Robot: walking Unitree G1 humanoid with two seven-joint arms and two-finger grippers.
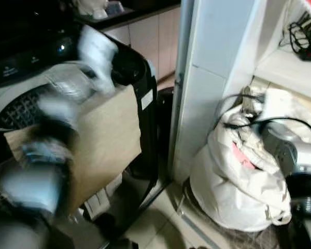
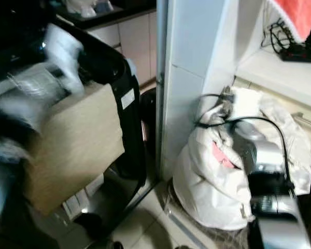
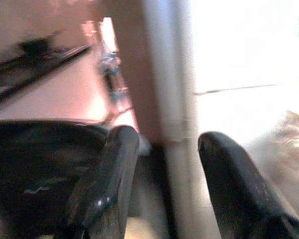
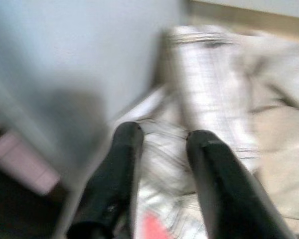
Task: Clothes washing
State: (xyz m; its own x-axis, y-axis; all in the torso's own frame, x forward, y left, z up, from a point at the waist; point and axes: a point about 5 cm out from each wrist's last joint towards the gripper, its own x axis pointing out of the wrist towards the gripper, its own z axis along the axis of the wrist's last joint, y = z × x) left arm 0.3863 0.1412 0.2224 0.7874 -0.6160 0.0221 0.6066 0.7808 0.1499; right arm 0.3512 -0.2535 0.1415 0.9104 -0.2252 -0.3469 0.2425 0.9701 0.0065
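Note:
A white bag of laundry (image 1: 233, 192) slumps on the floor against a white pillar (image 1: 207, 78), with a pink garment (image 1: 242, 156) showing at its mouth. My right arm (image 1: 293, 155) reaches over the bag. In the right wrist view my right gripper (image 4: 164, 134) hovers open above white checked cloth (image 4: 214, 84), nothing between its fingers. A black washing machine (image 1: 137, 67) stands to the left. My left arm (image 1: 41, 161) is a blur in front of it. In the left wrist view my left gripper (image 3: 167, 139) is open and empty, facing the machine's rim and the pillar.
A tan cardboard sheet (image 1: 106, 135) leans against the machine's front. A shelf (image 1: 290, 67) at upper right holds black cables (image 1: 303, 36), and a red cloth (image 2: 298, 15) hangs above it. A black cable (image 1: 249, 122) runs across the bag. Tiled floor (image 1: 155, 228) lies between machine and bag.

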